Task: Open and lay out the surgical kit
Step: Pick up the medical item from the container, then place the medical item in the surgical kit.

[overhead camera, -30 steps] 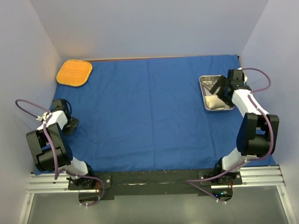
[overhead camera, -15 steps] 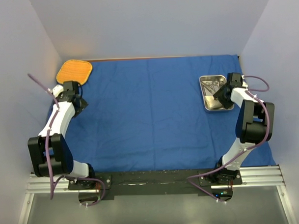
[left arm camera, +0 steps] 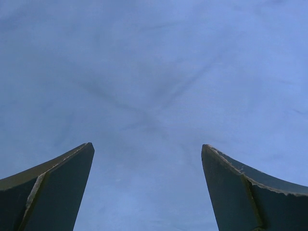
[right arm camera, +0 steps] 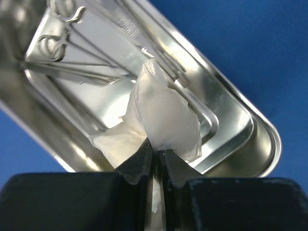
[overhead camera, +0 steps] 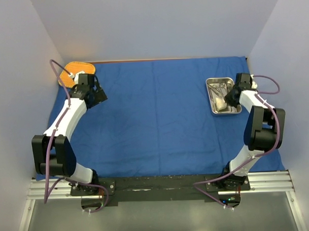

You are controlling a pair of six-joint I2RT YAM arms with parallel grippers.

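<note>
The blue cloth wrap (overhead camera: 154,120) lies spread flat over the table. On its right side stands the steel tray (overhead camera: 213,111), whose rim (right arm camera: 262,127) fills the right wrist view. Scissors (right arm camera: 55,29) and forceps (right arm camera: 130,24) lie along the tray's floor. My right gripper (right arm camera: 156,154) is inside the tray, shut on the white gauze pack (right arm camera: 163,113), which bunches up above the fingertips. My left gripper (overhead camera: 94,94) hangs open over bare blue cloth (left arm camera: 154,72) at the far left, with nothing between its fingers (left arm camera: 62,183).
An orange rounded-square mat (overhead camera: 71,77) lies at the far left corner, partly covered by my left wrist. Pale walls close in the table on the left, right and far sides.
My right gripper has shut on the gauze pack in the tray. My left arm has stretched forward and to the right, coming up beside the orange mat, jaws still open.
</note>
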